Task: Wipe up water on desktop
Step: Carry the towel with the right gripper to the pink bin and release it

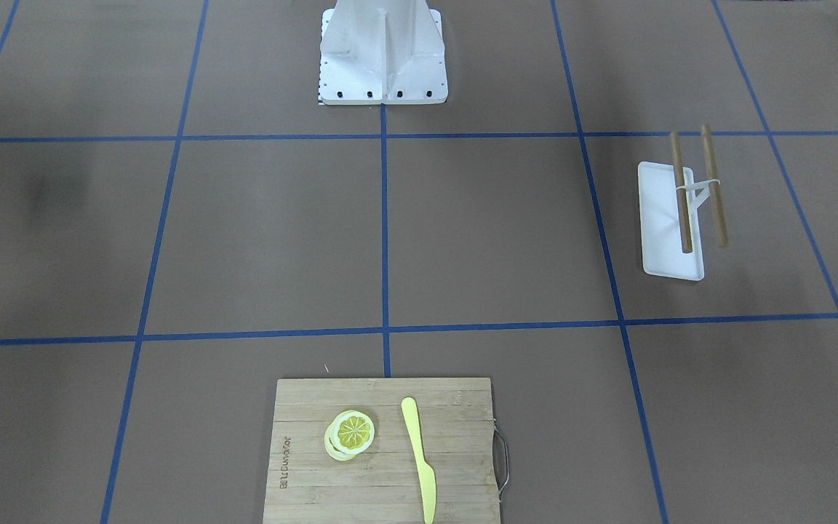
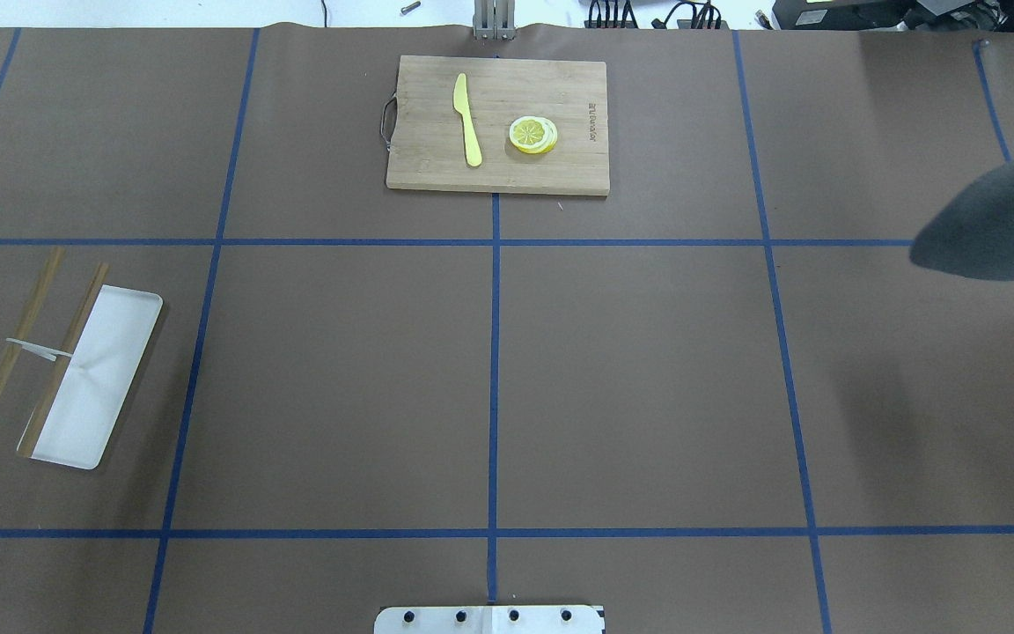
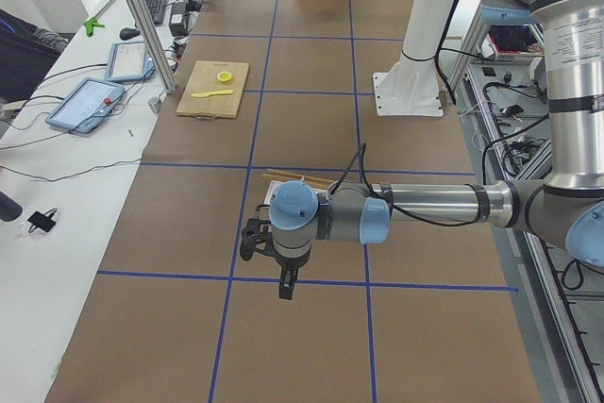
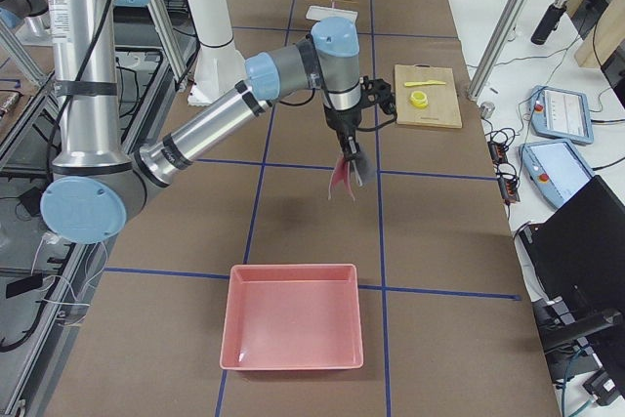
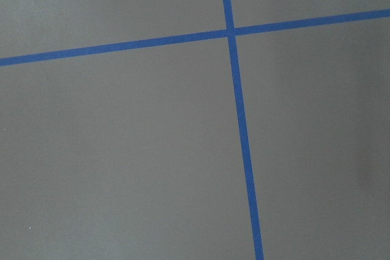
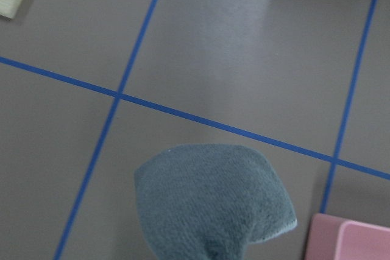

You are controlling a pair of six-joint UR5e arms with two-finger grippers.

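Note:
The desktop [image 2: 648,370] is a matte brown surface crossed by blue tape lines; no water shows on it. A grey-teal cloth [image 6: 213,205] hangs off the surface below the right wrist camera. It also shows at the overhead view's right edge [image 2: 1000,220]. In the exterior right view the cloth [image 4: 347,171] hangs from my right gripper [image 4: 350,148]. The fingers show only there, closed on the cloth. My left gripper [image 3: 285,288] hovers above a tape line and shows only in the exterior left view, state unclear.
A pink tray [image 4: 293,329] sits at the robot's right end. A bamboo cutting board [image 2: 498,176] at the far side carries a yellow knife [image 2: 467,119] and lemon slices [image 2: 533,135]. A white tray [image 2: 98,387] with chopsticks [image 2: 10,361] lies on the left. The robot base [image 1: 382,51] stands mid-edge.

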